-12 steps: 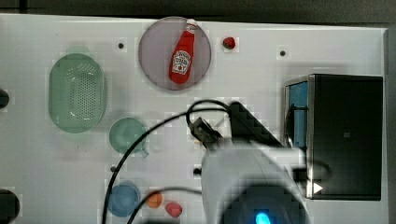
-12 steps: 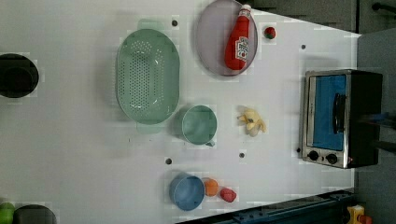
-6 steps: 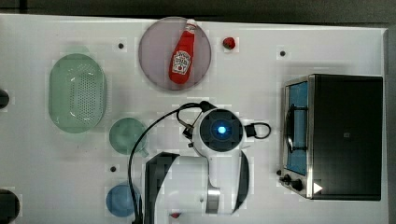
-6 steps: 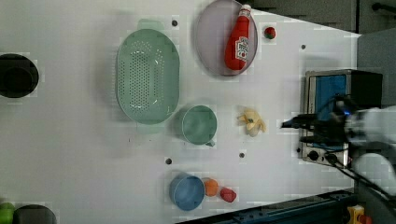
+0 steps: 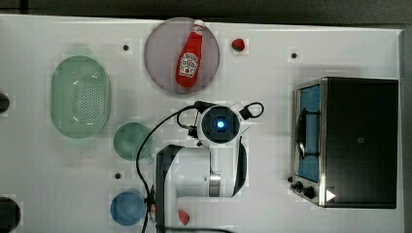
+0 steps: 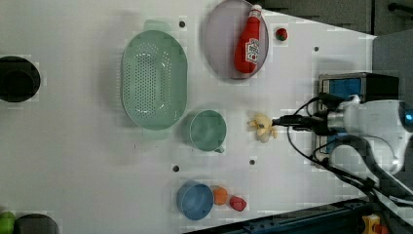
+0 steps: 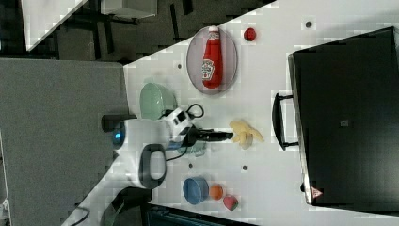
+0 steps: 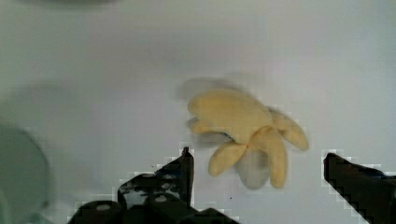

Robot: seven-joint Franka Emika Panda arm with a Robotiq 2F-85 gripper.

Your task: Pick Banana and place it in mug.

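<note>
The claw (image 8: 257, 161) is spread wide and holds nothing, one finger (image 8: 180, 170) on each side of the banana (image 8: 247, 128), which lies on the white table (image 6: 73, 161). In the left view the banana (image 6: 262, 127) sits just right of the green mug (image 6: 208, 130), apart from it, with the claw's tips (image 6: 275, 121) just beside it. Left of the mug lies a pale green strainer (image 6: 154, 79).

I see a pale yellow banana (image 8: 247, 130), a teal-green mug (image 6: 208, 130), a red ketchup bottle (image 5: 189, 62) and a white bench (image 5: 272, 39).
</note>
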